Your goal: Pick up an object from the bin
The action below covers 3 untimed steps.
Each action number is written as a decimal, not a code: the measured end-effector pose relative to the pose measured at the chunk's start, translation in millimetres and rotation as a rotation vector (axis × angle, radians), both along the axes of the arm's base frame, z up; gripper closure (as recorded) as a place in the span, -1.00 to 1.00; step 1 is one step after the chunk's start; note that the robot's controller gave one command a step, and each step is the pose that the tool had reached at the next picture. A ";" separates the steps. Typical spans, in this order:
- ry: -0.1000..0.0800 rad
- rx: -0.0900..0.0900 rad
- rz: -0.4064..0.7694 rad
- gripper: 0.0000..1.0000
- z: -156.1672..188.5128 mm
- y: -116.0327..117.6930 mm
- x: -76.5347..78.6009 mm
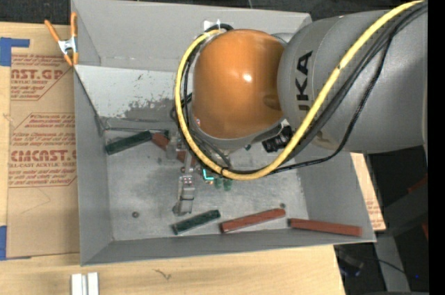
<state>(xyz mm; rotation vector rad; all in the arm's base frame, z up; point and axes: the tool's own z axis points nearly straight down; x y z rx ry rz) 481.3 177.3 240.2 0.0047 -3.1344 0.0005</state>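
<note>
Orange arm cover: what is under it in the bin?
The end effector sticks out below it; a reddish piece pokes out at its left edge. Anything else beneath is covered.

Bright, fairly even light from overhead. One small white glare spot on the orange cover (pixel 236 88), just right of its centre (soft-edged, not blown out). Directly below the cover the bin (pixel 125 29) floor falls into a murky shadow; left of the cover the floor is lighter, and the wall above-left of it is pale and evenly lit. Right of the cover the grey arm casing (pixel 361 78) has a dull sheen, darkening along its underside. Above the cover, beyond the bin, the ground is near black.
</note>
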 end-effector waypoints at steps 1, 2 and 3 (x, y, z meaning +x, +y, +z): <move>-0.008 0.002 -0.003 -1.00 3.9 -1.1 2.0; -0.012 0.003 -0.002 -1.00 -73.3 -29.2 0.8; -0.006 0.001 0.222 -1.00 -86.6 -60.2 16.4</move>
